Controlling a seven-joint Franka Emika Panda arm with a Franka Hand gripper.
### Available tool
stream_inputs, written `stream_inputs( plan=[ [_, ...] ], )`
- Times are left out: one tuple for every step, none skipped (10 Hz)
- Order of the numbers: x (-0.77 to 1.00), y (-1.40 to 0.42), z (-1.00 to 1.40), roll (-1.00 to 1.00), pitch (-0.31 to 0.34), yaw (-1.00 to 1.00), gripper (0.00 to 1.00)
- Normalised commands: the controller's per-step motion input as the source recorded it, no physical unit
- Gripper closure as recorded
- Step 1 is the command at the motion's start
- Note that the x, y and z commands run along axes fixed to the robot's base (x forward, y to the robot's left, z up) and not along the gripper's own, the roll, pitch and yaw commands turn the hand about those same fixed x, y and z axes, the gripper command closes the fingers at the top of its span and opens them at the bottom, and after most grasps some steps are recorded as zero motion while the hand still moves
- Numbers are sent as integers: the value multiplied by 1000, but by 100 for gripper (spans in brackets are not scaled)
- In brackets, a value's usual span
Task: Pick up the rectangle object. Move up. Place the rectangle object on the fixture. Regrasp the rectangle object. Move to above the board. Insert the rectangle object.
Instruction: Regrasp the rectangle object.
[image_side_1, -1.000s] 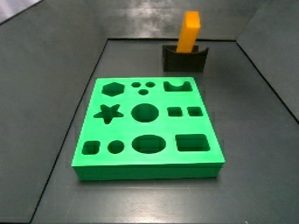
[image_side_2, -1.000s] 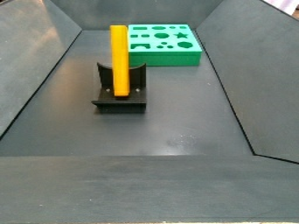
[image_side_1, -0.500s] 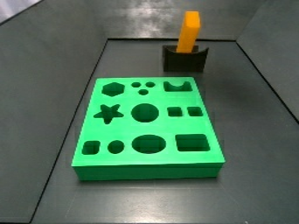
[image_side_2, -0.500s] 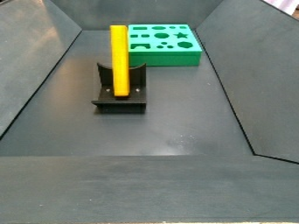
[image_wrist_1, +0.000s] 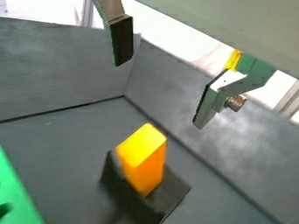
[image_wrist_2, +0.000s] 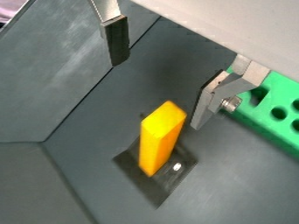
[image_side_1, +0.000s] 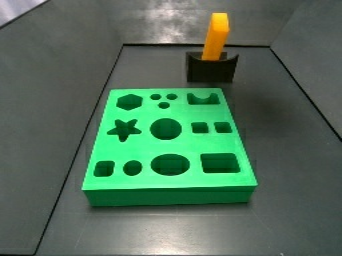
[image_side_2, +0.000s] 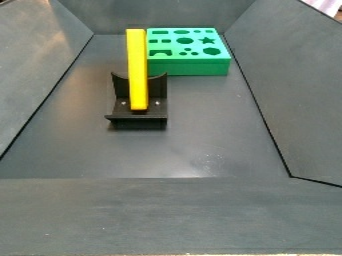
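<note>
Dark grey walled floor, regrasp step pending by my read.
Orange-yellow rectangular block (image_side_2: 135, 66) stands on end, leaning slightly, in the notched dark fixture (image_side_2: 138, 107), well apart from the green slab board (image_side_1: 167, 144). My gripper (image_wrist_2: 163, 59) hangs above the block, silver fingers (image_wrist_2: 114, 40) spread wide, holding nothing. Next: descend, straddle the block, close squarely.

We see a dark grey floor (image_side_2: 201, 150) boxed in by sloping dark walls (image_side_2: 40, 80) in both side views. In a wrist view, a bright strip (image_wrist_1: 41, 9) shows beyond the wall's upper edge, near the spread gripper (image_wrist_1: 170, 70) that hangs above the floor.
</note>
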Motion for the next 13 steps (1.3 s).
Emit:
stream_inputs(
  plan=[
    [101,-41,-6,1000,141,81,0],
    [104,-44,-9,1000,159,99,0],
    [100,-43,-6,1000,179,123,0],
    [98,-47,-9,1000,201,171,0],
    [99,-49,-8,935,207,210,0],
    [103,-49,-7,750,179,227,0],
    [105,-53,-11,504,134,238,0],
    [104,-46,-7,338,99,244,0],
    [99,-39,2,265,75,241,0],
    [84,-43,-10,186,6,222,0],
    [85,-49,-13,174,-10,211,0],
    [35,46,-1000,113,-59,141,0],
    [37,47,-1000,110,-71,116,0]
  ],
)
